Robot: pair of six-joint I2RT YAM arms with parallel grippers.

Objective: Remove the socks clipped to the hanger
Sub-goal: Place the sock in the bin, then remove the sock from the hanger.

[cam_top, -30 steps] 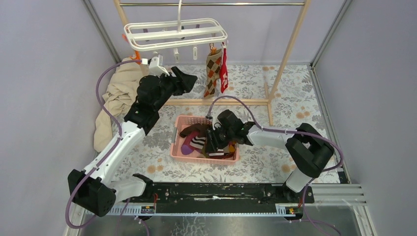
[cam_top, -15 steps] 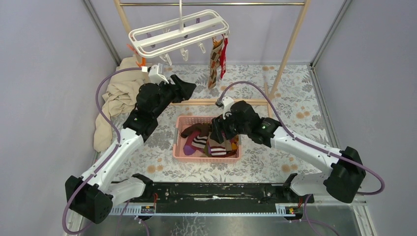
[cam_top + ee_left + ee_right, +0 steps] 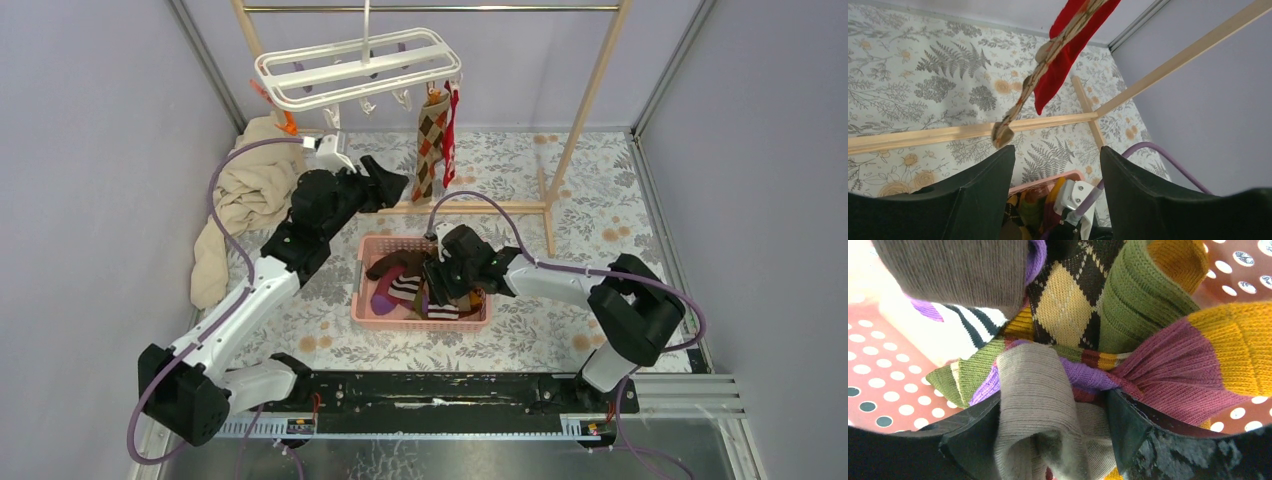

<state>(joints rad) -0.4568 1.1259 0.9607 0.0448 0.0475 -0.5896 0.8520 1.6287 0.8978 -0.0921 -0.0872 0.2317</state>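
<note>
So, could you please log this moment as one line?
left gripper open near argyle sock | right gripper open over beige sock, basket | red sock on hanger

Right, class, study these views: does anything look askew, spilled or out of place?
The white hanger hangs tilted, its left end lower in the top view, with the two clipped socks bunched at its right end. A beige cloth lies crumpled on the far left. Nothing looks spilled or broken.

Pink basket (image 3: 420, 322) on floral mat (image 3: 600, 180), crumpled beige cloth (image 3: 245, 190) left, wooden rack (image 3: 588, 100) behind.
</note>
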